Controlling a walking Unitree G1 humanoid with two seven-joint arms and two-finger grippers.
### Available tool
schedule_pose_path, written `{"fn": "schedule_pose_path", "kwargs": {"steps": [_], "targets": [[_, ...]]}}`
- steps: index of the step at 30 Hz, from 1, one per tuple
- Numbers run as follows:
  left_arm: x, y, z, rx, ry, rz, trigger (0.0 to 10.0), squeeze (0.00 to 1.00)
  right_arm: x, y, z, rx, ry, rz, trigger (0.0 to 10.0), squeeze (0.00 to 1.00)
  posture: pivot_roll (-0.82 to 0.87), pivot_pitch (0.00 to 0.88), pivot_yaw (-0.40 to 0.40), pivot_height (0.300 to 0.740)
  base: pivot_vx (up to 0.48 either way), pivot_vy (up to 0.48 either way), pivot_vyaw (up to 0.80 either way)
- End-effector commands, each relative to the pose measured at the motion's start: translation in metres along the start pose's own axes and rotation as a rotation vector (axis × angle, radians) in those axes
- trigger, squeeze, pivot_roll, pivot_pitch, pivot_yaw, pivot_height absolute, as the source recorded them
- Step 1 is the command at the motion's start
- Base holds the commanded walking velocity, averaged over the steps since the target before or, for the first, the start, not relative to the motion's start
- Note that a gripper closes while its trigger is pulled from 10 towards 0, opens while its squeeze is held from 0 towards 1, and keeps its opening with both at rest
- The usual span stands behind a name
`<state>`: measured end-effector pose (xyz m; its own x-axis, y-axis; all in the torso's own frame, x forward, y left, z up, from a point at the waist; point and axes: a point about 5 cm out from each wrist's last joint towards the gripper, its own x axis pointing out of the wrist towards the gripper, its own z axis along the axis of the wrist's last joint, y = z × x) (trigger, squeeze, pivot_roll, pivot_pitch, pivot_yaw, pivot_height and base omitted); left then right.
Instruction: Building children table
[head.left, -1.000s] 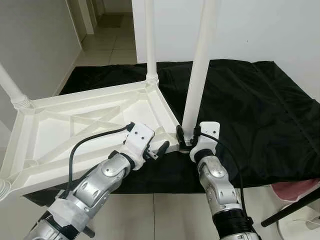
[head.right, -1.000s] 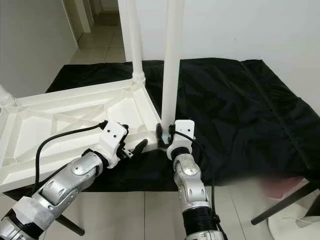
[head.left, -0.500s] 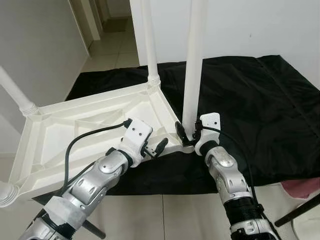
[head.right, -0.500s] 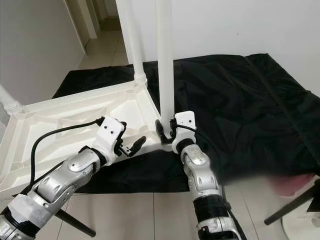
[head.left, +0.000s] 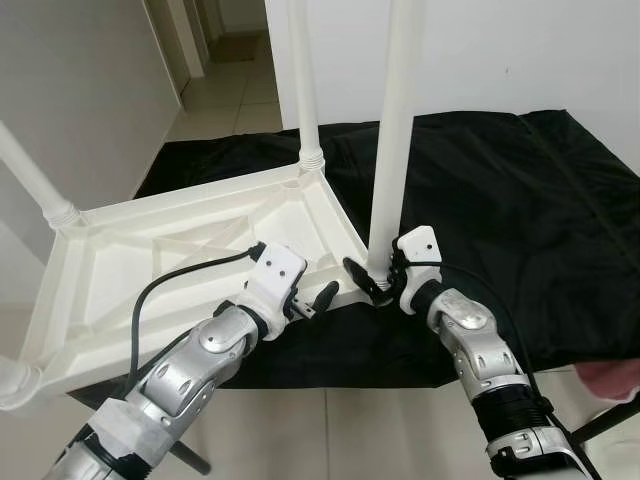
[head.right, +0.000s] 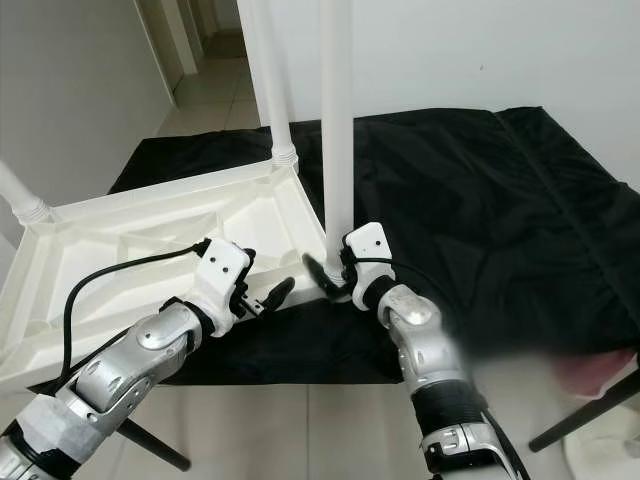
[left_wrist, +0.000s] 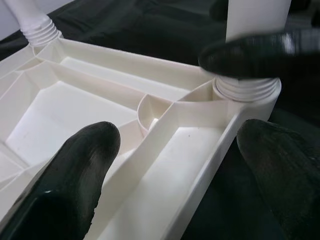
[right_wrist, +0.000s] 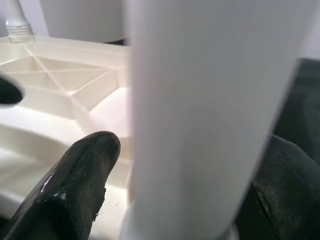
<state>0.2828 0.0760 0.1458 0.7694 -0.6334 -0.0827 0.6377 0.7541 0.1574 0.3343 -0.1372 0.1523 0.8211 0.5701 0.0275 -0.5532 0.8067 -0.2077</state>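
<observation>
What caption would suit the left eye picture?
Right gripper is open around a white leg at the upturned tabletop's corner; open left gripper flanks its rim.

surface: black cloth (head.left: 520, 190) | on it: inverted white table (head.left: 150, 250), legs up

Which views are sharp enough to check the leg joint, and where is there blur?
Left wrist view: the threaded joint is fairly sharp, though the dark finger crossing it is smeared. Right wrist view: the leg is too near, soft and washed out. Right eye view: sharp, apart from a blurred patch at the lower right corner.
</observation>
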Motion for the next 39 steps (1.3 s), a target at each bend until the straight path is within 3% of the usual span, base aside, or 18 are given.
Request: {"fn": "schedule_pose_path", "kwargs": {"steps": [1, 9, 10, 11, 12, 14, 15, 20, 21, 22, 33, 39], "targets": [[-0.004, -0.012, 0.000, 0.008, 0.003, -0.267, 10.0, 0.00, 0.003, -0.002, 0.004, -0.002, -0.018, 0.021, 10.0, 0.00, -0.01, 0.022, 0.058, 0.740, 0.000, 0.000, 0.00], [-0.012, -0.019, 0.004, -0.020, -0.015, -0.325, 10.0, 0.00, 0.004, -0.020, 0.005, -0.020, 0.004, 0.056, 10.0, 0.00, 0.00, 0.022, 0.034, 0.740, 0.000, 0.000, 0.00], [-0.013, -0.021, 0.004, -0.018, -0.016, -0.337, 10.0, 0.00, 0.004, -0.022, 0.004, -0.030, 0.013, 0.060, 6.7, 0.00, 0.01, 0.025, 0.030, 0.740, 0.000, 0.000, 0.00], [-0.013, -0.021, 0.004, -0.018, -0.016, -0.337, 10.0, 0.00, 0.004, -0.022, 0.004, -0.030, 0.013, 0.060, 6.7, 0.00, 0.01, 0.025, 0.030, 0.740, 0.000, 0.000, 0.00], [-0.013, -0.023, 0.004, -0.016, -0.018, -0.342, 10.0, 0.00, 0.005, -0.022, 0.000, -0.026, 0.025, 0.065, 1.0, 0.00, 0.01, 0.022, 0.021, 0.740, 0.000, 0.000, 0.00], [-0.013, -0.024, 0.003, -0.016, -0.019, -0.343, 10.0, 0.00, 0.005, -0.022, -0.002, -0.021, 0.031, 0.071, 1.0, 0.00, 0.01, 0.022, 0.021, 0.740, 0.000, 0.000, 0.00], [-0.013, -0.024, 0.003, -0.015, -0.021, -0.341, 10.0, 0.00, 0.005, -0.022, -0.004, -0.010, 0.038, 0.073, 0.0, 0.00, 0.02, 0.022, 0.016, 0.740, 0.000, 0.000, 0.00], [-0.011, -0.023, 0.005, -0.012, -0.031, -0.324, 10.0, 0.00, 0.005, -0.021, -0.010, 0.009, 0.050, 0.072, 0.0, 0.00, 0.02, 0.020, 0.012, 0.740, 0.000, 0.000, 0.00], [-0.011, -0.023, 0.004, -0.013, -0.030, -0.327, 10.0, 0.00, 0.005, -0.021, -0.011, 0.014, 0.051, 0.067, 8.5, 0.00, 0.02, 0.015, 0.008, 0.740, 0.000, 0.000, 0.00], [-0.011, -0.023, 0.004, -0.014, -0.030, -0.331, 10.0, 0.00, 0.004, -0.021, -0.012, 0.017, 0.053, 0.063, 10.0, 0.00, 0.02, 0.015, 0.008, 0.740, 0.000, 0.000, 0.00], [-0.010, -0.022, 0.004, -0.015, -0.040, -0.338, 10.0, 0.00, 0.000, -0.018, -0.013, 0.094, 0.025, -0.032, 10.0, 0.00, 0.01, 0.006, -0.008, 0.740, 0.000, 0.000, 0.00], [-0.009, -0.016, 0.005, -0.020, -0.053, -0.305, 10.0, 0.00, -0.004, -0.014, -0.012, 0.167, 0.009, -0.209, 10.0, 0.00, 0.01, 0.007, -0.021, 0.740, 0.000, 0.000, 0.00]]}}
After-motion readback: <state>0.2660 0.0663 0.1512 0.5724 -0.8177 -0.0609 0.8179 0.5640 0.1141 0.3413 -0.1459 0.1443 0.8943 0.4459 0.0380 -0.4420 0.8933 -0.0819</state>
